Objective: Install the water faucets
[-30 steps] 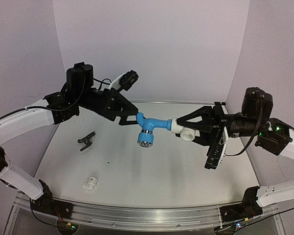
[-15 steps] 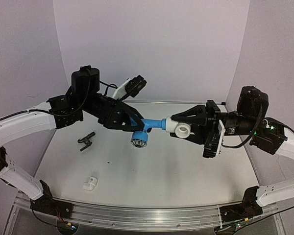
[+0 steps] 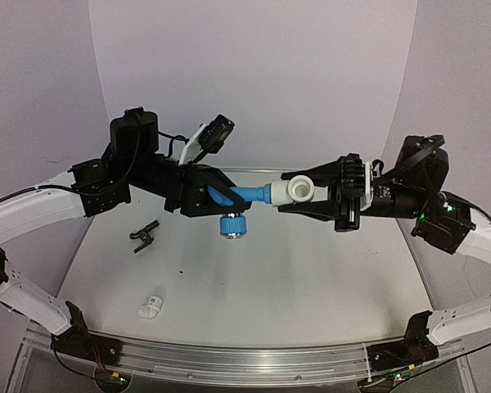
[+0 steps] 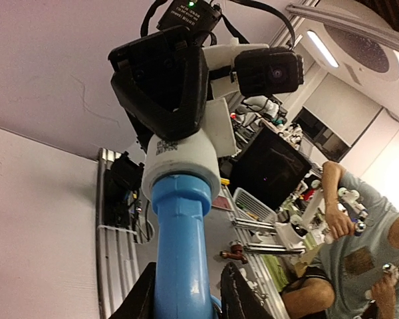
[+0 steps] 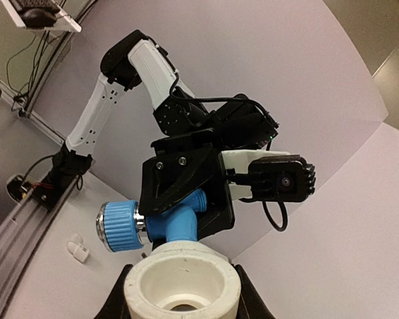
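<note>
The blue water faucet (image 3: 247, 195) hangs in mid-air over the table, its ribbed knob (image 3: 231, 225) pointing down. Its straight stem sits in a white pipe fitting (image 3: 299, 190). My left gripper (image 3: 216, 197) is shut on the faucet's curved body. In the left wrist view the stem (image 4: 181, 246) rises between my left gripper's (image 4: 186, 300) fingers into the fitting (image 4: 181, 159). My right gripper (image 3: 315, 193) is shut on the white fitting. In the right wrist view the fitting's open socket (image 5: 183, 282) fills the gap of my right gripper (image 5: 183, 302), with the faucet (image 5: 177, 224) behind it.
A small black part (image 3: 145, 236) lies on the table at the left. A small white piece (image 3: 150, 306) lies near the front left. A metal rail (image 3: 245, 360) runs along the near edge. Walls close in the back and both sides.
My left gripper has closed onto the faucet. The right arm has lifted and carried the fitting leftward. The faucet has risen and levelled out, its knob shifting slightly left.
</note>
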{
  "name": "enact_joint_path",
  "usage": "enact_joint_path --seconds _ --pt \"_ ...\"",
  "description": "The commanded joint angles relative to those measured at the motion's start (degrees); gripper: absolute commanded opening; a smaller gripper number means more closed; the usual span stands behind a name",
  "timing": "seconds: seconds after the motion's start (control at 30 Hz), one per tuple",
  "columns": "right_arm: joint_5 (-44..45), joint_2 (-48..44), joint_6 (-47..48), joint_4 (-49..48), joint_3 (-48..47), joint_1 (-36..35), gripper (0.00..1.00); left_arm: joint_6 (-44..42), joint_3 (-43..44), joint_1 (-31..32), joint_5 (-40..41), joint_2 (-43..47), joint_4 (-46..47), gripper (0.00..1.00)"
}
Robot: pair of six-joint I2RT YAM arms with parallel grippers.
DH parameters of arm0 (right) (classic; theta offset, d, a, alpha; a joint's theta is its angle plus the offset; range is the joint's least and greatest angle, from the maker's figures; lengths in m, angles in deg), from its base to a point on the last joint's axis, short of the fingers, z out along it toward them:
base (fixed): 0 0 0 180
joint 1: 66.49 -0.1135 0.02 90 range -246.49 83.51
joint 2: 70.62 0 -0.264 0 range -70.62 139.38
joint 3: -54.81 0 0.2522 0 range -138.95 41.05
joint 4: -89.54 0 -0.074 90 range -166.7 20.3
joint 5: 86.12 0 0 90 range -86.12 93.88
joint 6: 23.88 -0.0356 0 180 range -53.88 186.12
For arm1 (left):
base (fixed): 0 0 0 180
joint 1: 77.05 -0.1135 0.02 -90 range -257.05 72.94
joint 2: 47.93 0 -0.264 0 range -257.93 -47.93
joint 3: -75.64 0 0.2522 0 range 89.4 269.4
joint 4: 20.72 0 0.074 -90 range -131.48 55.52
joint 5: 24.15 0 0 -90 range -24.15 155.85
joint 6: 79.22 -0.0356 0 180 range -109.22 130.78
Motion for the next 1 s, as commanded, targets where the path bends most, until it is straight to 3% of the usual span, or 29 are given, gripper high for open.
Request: enact_joint_path --seconds 0.0,0.1,0.37,0.6,0.73,0.77,0.83,0.87,0.93,0.97 --pt "2.6 1.0 -19.3 -5.6 -4.3 0.1 0.00 -12.4 -0.4 1.8 6.5 5.1 -3.9 0.26" --pt "2.2 1.7 -29.4 -5.5 -4.7 0.1 0.00 -19.1 -0.9 2.6 12.1 5.9 -6.7 0.19" --pt "-0.9 3.5 -51.0 -5.1 -4.6 0.1 0.00 -33.7 -2.1 5.2 22.9 8.8 -10.8 0.16" --pt "-4.6 3.5 -56.7 -5.1 -2.8 0.1 0.00 -43.5 -3.6 6.4 32.2 12.8 -12.8 0.17" --pt "-2.7 3.5 -51.3 -4.6 -4.6 0.1 0.00 -44.0 -3.6 6.5 33.7 13.4 -13.1 0.19" --pt "-1.6 3.5 -49.7 -4.3 -5.1 0.2 0.00 -43.2 -3.4 6.4 34.0 13.4 -13.1 0.24" --pt "0.2 3.5 -40.6 -2.4 -7.4 0.2 0.00 -39.8 -2.4 6.4 35.1 13.2 -13.4 0.50" --pt "0.8 3.4 -39.4 -2.0 -7.8 0.2 0.00 -39.1 -2.3 6.4 35.9 13.2 -13.5 0.58" --pt "1.7 2.9 -27.0 1.7 -10.7 0.1 0.00 -33.6 -1.2 6.3 38.2 13.5 -13.9 0.84" --pt "1.7 2.7 -23.4 2.9 -11.2 0.2 0.00 -32.1 -1.0 6.2 38.5 13.6 -13.9 0.90"
